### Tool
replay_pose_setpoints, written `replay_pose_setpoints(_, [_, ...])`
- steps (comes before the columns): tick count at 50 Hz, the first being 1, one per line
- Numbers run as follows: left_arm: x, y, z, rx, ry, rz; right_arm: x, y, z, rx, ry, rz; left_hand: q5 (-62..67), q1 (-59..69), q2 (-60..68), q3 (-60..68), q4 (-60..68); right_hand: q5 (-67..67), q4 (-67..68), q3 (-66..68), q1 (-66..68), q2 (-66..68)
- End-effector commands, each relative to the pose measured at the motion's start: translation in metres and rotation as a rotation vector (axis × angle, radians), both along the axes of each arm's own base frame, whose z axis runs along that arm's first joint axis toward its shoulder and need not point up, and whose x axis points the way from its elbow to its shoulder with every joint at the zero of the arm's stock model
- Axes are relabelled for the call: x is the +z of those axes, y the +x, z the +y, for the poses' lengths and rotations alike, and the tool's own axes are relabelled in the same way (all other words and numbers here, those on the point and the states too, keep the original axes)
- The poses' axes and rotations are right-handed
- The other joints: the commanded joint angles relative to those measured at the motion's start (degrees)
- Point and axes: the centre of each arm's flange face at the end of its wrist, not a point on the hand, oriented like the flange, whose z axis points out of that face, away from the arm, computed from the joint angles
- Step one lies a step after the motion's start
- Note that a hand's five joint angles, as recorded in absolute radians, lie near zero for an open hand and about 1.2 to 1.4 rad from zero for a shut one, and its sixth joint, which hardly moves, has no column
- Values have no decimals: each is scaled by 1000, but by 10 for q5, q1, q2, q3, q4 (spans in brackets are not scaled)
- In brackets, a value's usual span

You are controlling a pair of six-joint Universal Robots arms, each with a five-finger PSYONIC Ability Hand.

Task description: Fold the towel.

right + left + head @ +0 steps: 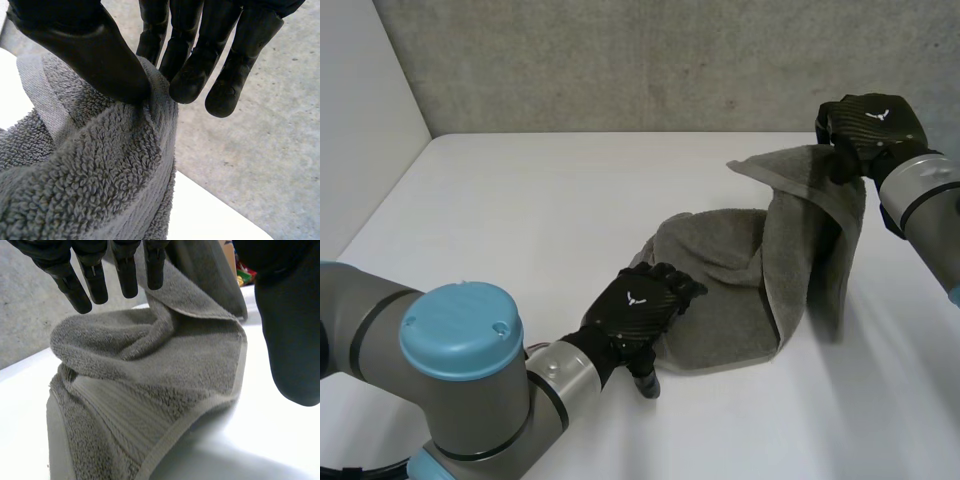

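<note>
The white surface (520,220) carries the grey towel (730,290), which is neither flat nor folded. Its near part lies bunched in loose rolls on the surface, and its far right part is drawn up off the surface into a hanging drape with one corner jutting out to the side.

I judge the fold to be under way but far from done. One end is raised as if to be carried over the rest, yet no layer lies squarely on another, no edges line up, and the heap under the lifted part is rumpled. What is left, as I read it, is to bring the raised end across, lay it down edge to edge, and smooth the wrinkles, possibly with a further fold after that.

The right robot hand (868,128) is up above the surface's far right. It is closed on the towel's upper edge, the cloth nipped between the thumb (85,50) and the fingers (165,40). The left robot hand (640,310) sits at the towel's near left edge. Its fingers (125,270) are straight, spread and slack over the bunched cloth, with the thumb held apart, so it grips nothing and at most rests on the towel.

No writing can be read. Each robot hand's back bears a small white winged emblem (636,298) without letters, and the towel shows a woven band near its hem but no label.
</note>
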Motion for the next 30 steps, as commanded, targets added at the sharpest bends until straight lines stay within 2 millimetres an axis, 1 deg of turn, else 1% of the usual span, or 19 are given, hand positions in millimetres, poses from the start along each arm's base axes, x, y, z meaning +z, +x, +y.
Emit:
replay_pose_setpoints(1, [-15, -3, -6, -17, -49, -69, 1, -2, -2, -4, -2, -1, -104, -20, -12, -8, -17, 33, 29, 31, 38, 56])
replay_pose_setpoints(4, [-20, -6, -10, -27, -78, -96, 1, -2, -2, -1, 0, 0, -97, -14, -6, -2, -10, 33, 29, 31, 38, 56])
replay_pose_setpoints(6, [-26, -9, -14, -33, -94, -115, 0, -1, -1, 4, 4, 1, -2, 82, 90, 94, 86, 33, 29, 31, 38, 56])
replay_pose_setpoints(14, [-33, -15, -22, -35, -97, -125, -2, 0, 1, 12, 18, 4, 15, 99, 107, 111, 103, 33, 29, 31, 38, 56])
replay_pose_setpoints(17, [-33, -17, -24, -35, -101, -122, -2, 1, 1, 13, 19, 4, 29, 112, 120, 125, 116, 33, 29, 31, 38, 56])
replay_pose_setpoints(19, [-34, -19, -27, -29, -106, -120, -2, 1, 1, 13, 19, 4, 144, 228, 236, 240, 232, 33, 29, 31, 38, 56])
replay_pose_setpoints(20, [-34, -19, -27, -29, -106, -120, -2, 1, 1, 13, 19, 4, 145, 228, 236, 241, 232, 33, 29, 31, 38, 56])
replay_pose_setpoints(22, [-30, -21, -31, -23, -120, -110, -3, 1, 2, 16, 22, 5, 314, 398, 406, 410, 401, 33, 29, 31, 38, 56])
replay_pose_setpoints(23, [-30, -21, -31, -23, -120, -110, -3, 1, 2, 16, 22, 5, 315, 398, 406, 411, 402, 33, 29, 31, 38, 56])
replay_pose_setpoints(25, [-25, -23, -33, -21, -134, -101, -3, 2, 2, 18, 21, 4, 439, 522, 530, 535, 526, 33, 29, 31, 38, 56])
replay_pose_setpoints(26, [-25, -23, -33, -21, -134, -101, -3, 2, 2, 18, 21, 4, 439, 523, 531, 535, 527, 33, 29, 31, 38, 56])
replay_pose_setpoints(27, [-22, -24, -36, -17, -141, -95, -3, 2, 2, 18, 22, 5, 507, 591, 599, 603, 595, 33, 29, 31, 38, 56])
replay_pose_setpoints(28, [-22, -24, -36, -17, -141, -95, -3, 2, 2, 18, 22, 5, 508, 592, 600, 604, 596, 33, 29, 31, 38, 56])
replay_pose_setpoints(29, [-20, -24, -39, -10, -147, -91, -2, 2, 2, 19, 20, 3, 558, 642, 650, 654, 646, 33, 29, 31, 38, 56])
replay_pose_setpoints(30, [-17, -24, -43, -5, -155, -84, -1, 2, 2, 18, 18, 2, 558, 642, 650, 654, 646, 33, 29, 31, 38, 56])
